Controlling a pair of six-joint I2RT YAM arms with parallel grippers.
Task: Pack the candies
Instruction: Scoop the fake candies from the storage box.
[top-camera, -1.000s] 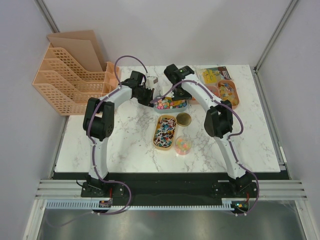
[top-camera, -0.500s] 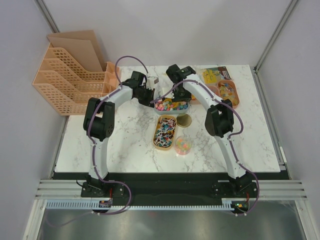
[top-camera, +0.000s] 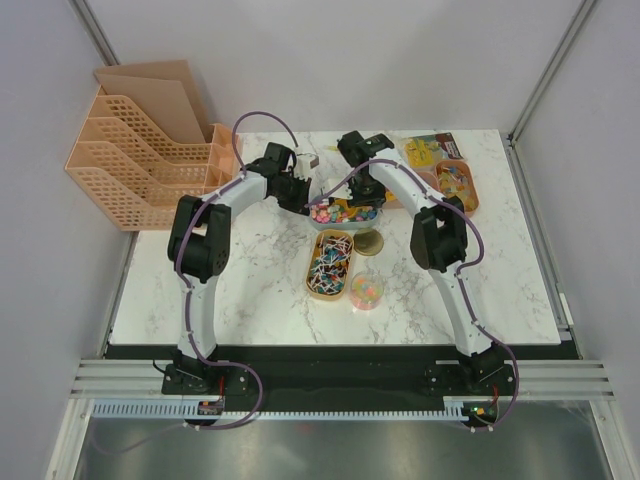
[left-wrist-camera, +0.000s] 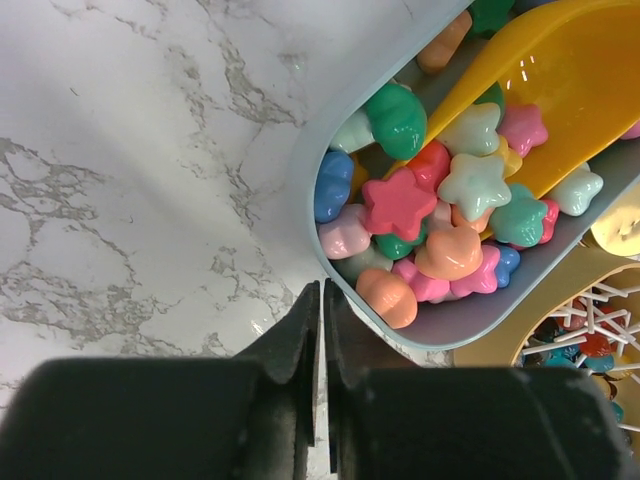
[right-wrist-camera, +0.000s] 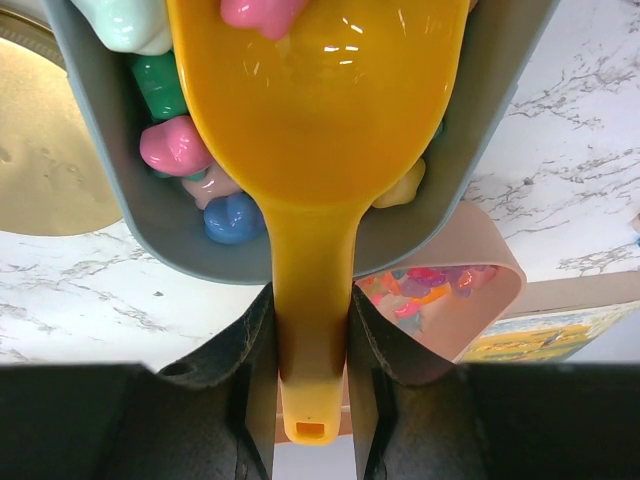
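The candies (top-camera: 343, 211) are bright star and blob shapes heaped in a light-blue tray (top-camera: 312, 218) at the table's middle back. In the left wrist view the candies (left-wrist-camera: 395, 200) fill the tray (left-wrist-camera: 310, 160), and my left gripper (left-wrist-camera: 322, 295) is shut on its near rim. It stands at the tray's left end (top-camera: 303, 192). My right gripper (right-wrist-camera: 310, 300) is shut on the handle of the yellow scoop (right-wrist-camera: 320, 110), whose bowl lies over the candies (right-wrist-camera: 175, 145) with several candies in it. It stands behind the tray (top-camera: 358, 178).
A tan tray of sticks (top-camera: 330, 265) lies just in front of the blue tray. A gold lid (top-camera: 369, 240) and a small round cup of candies (top-camera: 366, 290) sit to its right. A peach tray of sweets (top-camera: 457, 186) and a yellow packet (top-camera: 425, 150) are back right. Orange file racks (top-camera: 140, 150) stand left.
The right gripper has pushed the scoop a little farther into the tray. The tray and the left gripper have stayed about where they were.
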